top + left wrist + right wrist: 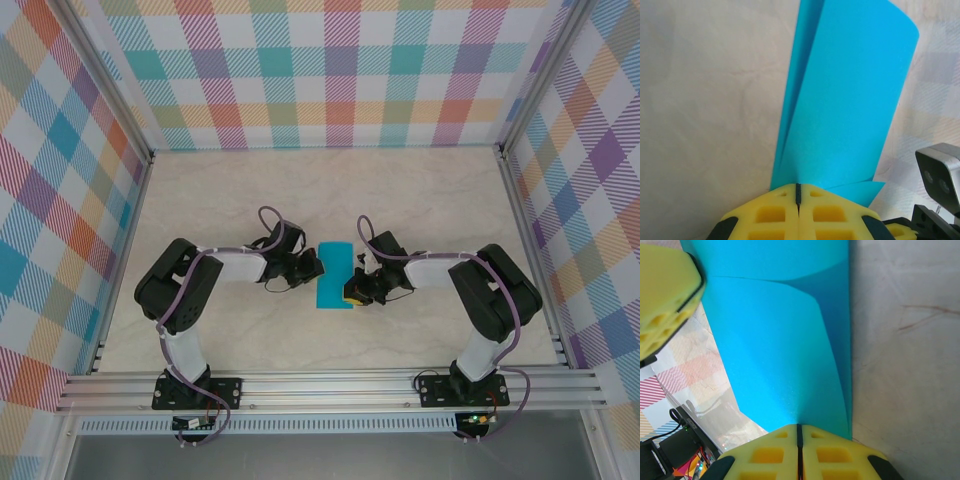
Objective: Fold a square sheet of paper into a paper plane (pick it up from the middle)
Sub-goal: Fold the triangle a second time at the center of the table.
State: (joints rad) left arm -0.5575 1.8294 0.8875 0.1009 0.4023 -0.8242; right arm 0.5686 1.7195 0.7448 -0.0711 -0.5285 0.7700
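Note:
The square sheet of paper [335,262] is teal-blue and stands bent over on itself as a narrow band at the table's middle, between the two arms. My left gripper [317,269] is shut on its left edge. In the left wrist view the yellow jaws [798,189] meet with no gap, and the doubled sheet [850,100] rises from them. My right gripper [353,290] is shut on the sheet's near right edge. In the right wrist view the sheet [775,345] curves up from the closed jaws [800,429]. A yellow finger [662,295] of the left gripper shows at the upper left.
The pale marble table top [230,200] is ringed by plaid walls [330,70] and an aluminium rail [330,385] at the near edge. The right arm's wrist camera [939,177] sits close at the lower right of the left wrist view.

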